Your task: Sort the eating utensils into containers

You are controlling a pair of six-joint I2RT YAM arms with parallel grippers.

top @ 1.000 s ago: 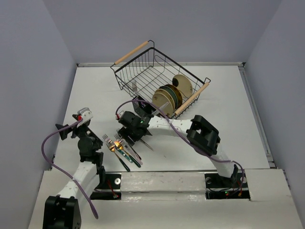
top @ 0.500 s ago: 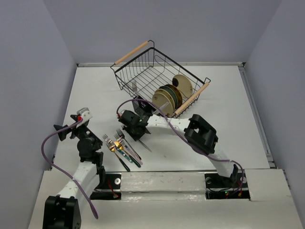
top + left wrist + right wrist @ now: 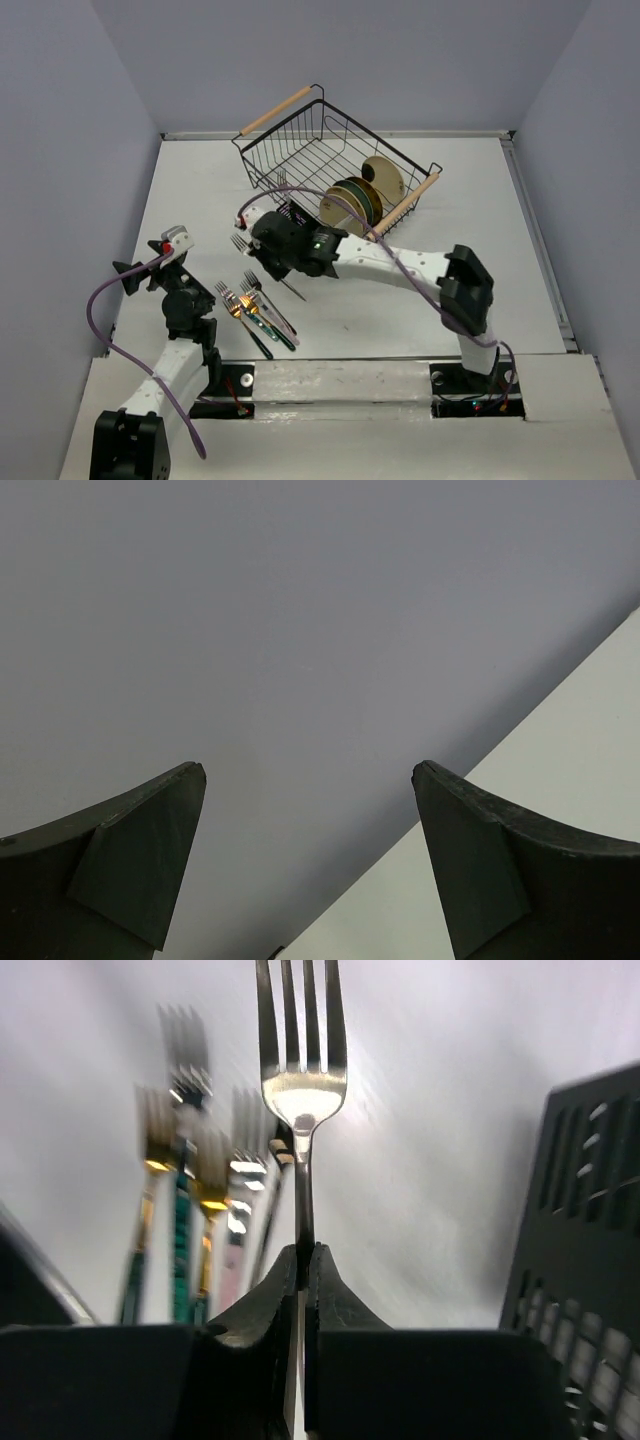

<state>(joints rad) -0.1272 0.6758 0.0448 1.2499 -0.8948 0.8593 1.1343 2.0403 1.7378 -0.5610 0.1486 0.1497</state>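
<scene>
Wide-open left jaws face the grey wall (image 3: 300,600); loose forks (image 3: 255,310) lie near the front edge of the white worktop (image 3: 480,200); right jaws clamp a silver fork (image 3: 300,1090) beside the caddy (image 3: 585,1260); basket (image 3: 275,110) behind, toward the far rim.

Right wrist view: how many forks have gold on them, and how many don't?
Forks with gold: 2
Forks without gold: 4, counting the held fork in the right gripper
Total: 6; blur may hide another.
</scene>
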